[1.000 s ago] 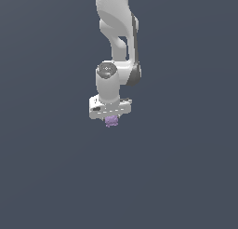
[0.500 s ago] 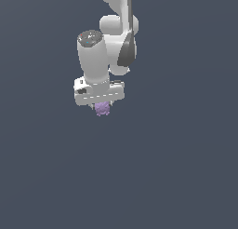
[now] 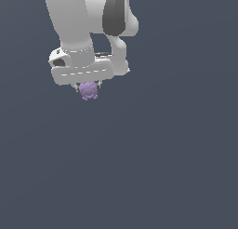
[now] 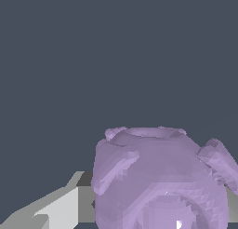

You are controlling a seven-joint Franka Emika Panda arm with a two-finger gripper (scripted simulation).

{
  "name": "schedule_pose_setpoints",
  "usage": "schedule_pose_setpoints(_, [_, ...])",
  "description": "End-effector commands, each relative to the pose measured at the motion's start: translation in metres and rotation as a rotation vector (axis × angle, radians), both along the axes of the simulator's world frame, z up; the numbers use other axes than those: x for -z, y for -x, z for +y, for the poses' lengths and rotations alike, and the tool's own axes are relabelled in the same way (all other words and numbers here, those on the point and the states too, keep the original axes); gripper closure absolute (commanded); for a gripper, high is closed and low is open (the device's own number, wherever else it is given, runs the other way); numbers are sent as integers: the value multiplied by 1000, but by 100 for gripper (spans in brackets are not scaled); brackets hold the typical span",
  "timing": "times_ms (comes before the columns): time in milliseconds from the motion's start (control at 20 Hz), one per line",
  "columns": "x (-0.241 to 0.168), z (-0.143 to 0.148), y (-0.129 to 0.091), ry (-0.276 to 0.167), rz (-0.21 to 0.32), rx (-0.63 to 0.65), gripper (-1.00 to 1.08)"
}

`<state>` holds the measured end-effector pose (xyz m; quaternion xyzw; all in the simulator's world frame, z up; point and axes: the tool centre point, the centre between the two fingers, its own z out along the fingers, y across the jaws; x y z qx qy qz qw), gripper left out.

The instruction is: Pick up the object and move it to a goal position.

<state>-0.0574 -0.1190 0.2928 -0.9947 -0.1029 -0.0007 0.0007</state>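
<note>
The object (image 3: 88,90) is a small lumpy pale-purple blob with knobby bumps. It hangs just under the white gripper (image 3: 88,87) in the exterior view, held up in the air against the plain dark grey background. The gripper is shut on the object, whose top is hidden between the short fingers. In the wrist view the object (image 4: 160,181) fills much of the picture, with a grey-white finger (image 4: 56,212) showing beside it. The white arm (image 3: 83,23) rises out of the top of the exterior view.
Only flat dark grey shows around the arm and the object in both views. No other objects, containers or edges are visible.
The arm has swung toward the exterior view's left and come much closer to the camera, carrying the object with it. The gripper has stayed shut on the object.
</note>
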Motion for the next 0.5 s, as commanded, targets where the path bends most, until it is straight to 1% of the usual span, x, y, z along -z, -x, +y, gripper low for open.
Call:
schedule_pose_setpoints(0, [-26,-10,1,0,1,0,108])
schedule_pose_setpoints(450, [-115,-45,-1,0,1,0,108])
